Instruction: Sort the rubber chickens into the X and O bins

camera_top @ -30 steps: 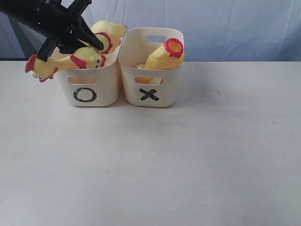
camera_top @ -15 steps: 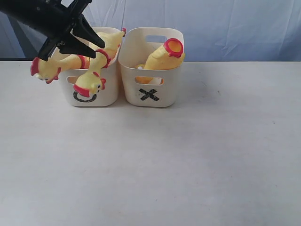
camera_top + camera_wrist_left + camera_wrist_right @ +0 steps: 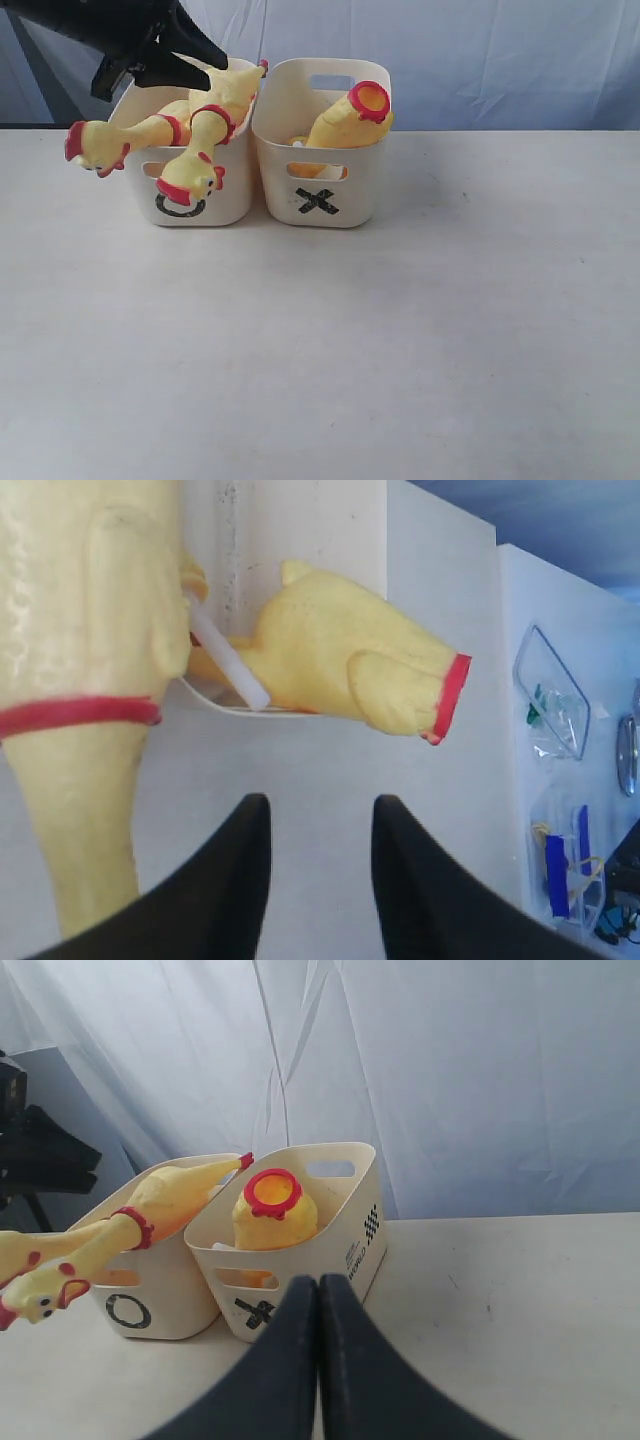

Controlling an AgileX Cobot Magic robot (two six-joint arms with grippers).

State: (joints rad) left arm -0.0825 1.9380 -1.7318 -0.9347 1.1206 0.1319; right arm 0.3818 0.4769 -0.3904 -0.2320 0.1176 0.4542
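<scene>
Chickens with heads [image 3: 150,127] overflow the O bin [image 3: 228,190], seemingly too long to lie inside: both necks slope over its rim, heads down toward the worktop [image 3: 400,330]. Beside it, the X bin [image 3: 362,185] props the headless chicken [image 3: 340,122], neck hole tilted up and away. Left hand [image 3: 216,76] hangs open and empty above the O bin; right hand [image 3: 319,1285] is clenched, holding nothing.

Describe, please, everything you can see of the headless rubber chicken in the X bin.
The headless rubber chicken is yellow, soft-looking rubber; its neck ends in an open, red-rimmed hole. It sits tilted in the X bin, neck end up, poking above the rim and leaning toward the bin's right side in the exterior view. Its lower body is hidden inside.
</scene>
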